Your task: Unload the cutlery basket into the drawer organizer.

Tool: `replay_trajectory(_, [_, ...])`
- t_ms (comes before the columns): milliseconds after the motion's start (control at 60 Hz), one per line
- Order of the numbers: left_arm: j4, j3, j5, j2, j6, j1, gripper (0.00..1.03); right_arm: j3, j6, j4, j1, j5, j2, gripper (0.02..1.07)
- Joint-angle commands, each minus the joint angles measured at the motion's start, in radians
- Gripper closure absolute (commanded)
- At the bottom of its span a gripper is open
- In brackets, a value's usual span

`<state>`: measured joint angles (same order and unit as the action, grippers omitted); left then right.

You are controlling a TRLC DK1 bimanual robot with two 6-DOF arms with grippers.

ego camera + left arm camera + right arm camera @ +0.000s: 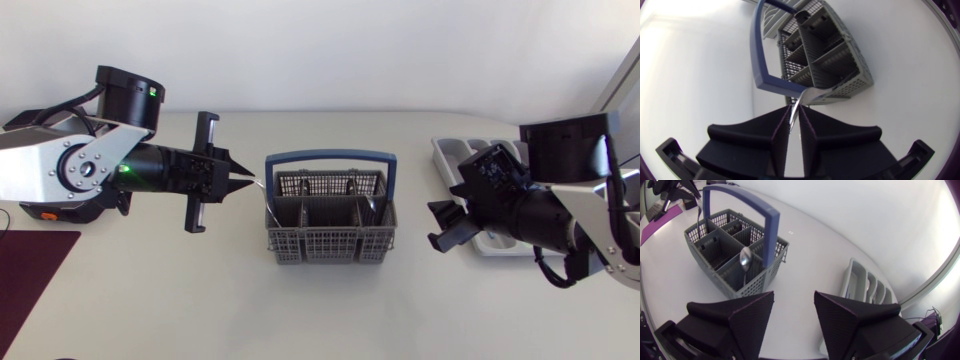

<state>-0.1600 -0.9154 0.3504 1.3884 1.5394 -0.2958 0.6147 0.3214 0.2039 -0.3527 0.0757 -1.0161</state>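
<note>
Left end effector (796, 112) pinched shut on silver cutlery piece (800, 99), long axis pointing at basket (330, 245) mid-worktop. Organizer (447, 150) at right edge, beyond basket; right end effector (794, 300), wide open and empty, is nearer.

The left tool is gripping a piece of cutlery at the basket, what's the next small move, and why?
Probably raise the left tool straight up: it is shut on a silver utensil whose far end is at the basket rim, close to the blue handle, so it should clear both before crossing to the organizer.
</note>
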Motion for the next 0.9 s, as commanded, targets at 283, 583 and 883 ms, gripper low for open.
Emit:
replay_trajectory(283, [-0.013,-0.005,-0.014,-0.061,0.019,0.004,1.00,-0.032,0.004,-0.015,-0.009,0.006,-0.015,0.47])
replay_trajectory(583, [-0.038,-0.016,-0.039,-0.154,0.047,-0.032,1.00,-0.058,-0.002,-0.017,-0.043,0.019,0.004,0.47])
replay_trajectory(883, [-0.154,-0.108,-0.068,-0.241,0.047,-0.071,1.00,-0.053,-0.004,-0.003,-0.109,0.036,0.060,0.47])
